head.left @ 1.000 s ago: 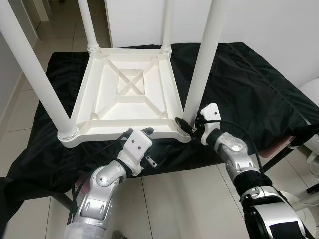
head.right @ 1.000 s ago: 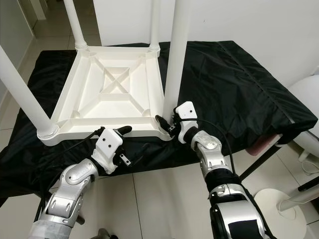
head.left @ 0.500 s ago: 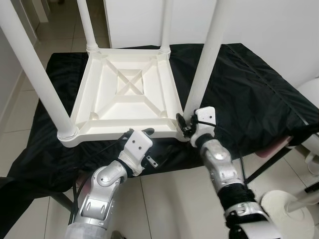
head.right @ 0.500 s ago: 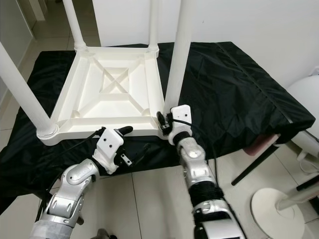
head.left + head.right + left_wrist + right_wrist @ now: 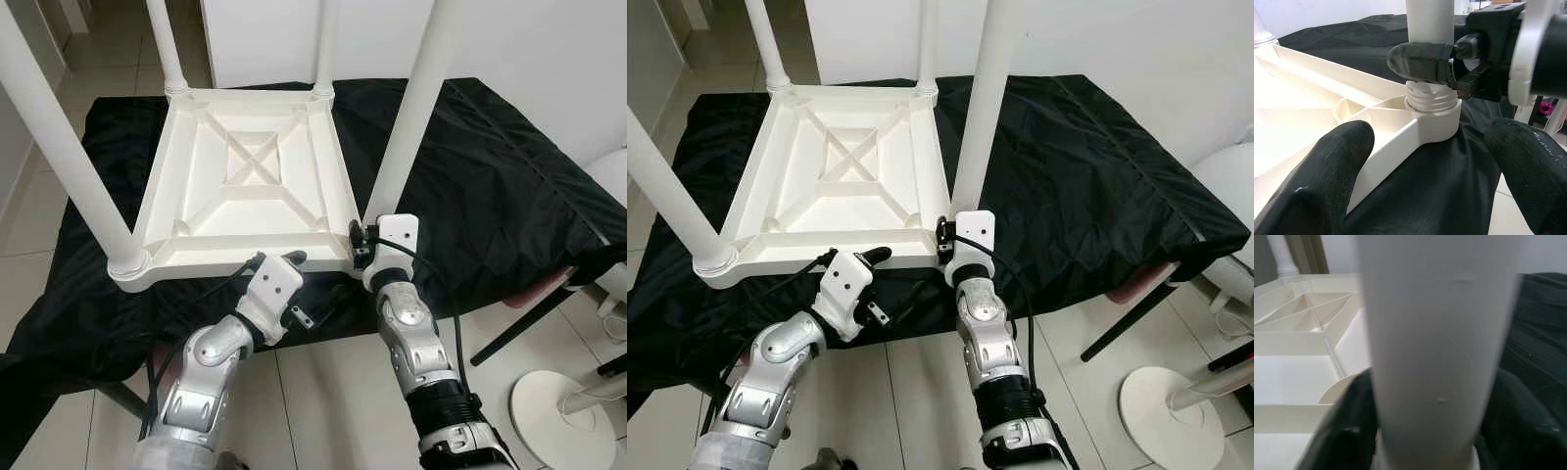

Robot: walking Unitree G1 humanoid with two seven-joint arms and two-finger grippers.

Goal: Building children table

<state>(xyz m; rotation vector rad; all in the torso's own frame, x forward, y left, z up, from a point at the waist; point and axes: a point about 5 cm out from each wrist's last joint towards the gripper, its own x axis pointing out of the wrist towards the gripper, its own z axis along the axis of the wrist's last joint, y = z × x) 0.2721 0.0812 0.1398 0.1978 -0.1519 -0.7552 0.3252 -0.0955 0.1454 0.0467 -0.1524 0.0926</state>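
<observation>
A white children's table (image 5: 245, 186) lies upside down on a black cloth (image 5: 509, 166), its legs pointing up. My right gripper (image 5: 363, 241) is shut on the near-right leg (image 5: 407, 108), just above where it screws into the corner socket (image 5: 1432, 110). One of its fingers (image 5: 1420, 61) crosses the front of the leg. The right wrist view looks straight at that leg (image 5: 1437, 352), with a dark finger on each side. My left gripper (image 5: 276, 260) is open at the table's near rim, its fingers (image 5: 1317, 176) standing either side of that corner without touching it.
The cloth-covered work surface ends just in front of the table, with tiled floor (image 5: 323, 392) below my arms. A white round stand base (image 5: 558, 411) sits on the floor at the right. A pink object (image 5: 549, 289) peeks from under the cloth.
My right forearm has swung inward to the left, turning the gripper around the leg's base from its right side to its front. The left gripper has stayed put.
</observation>
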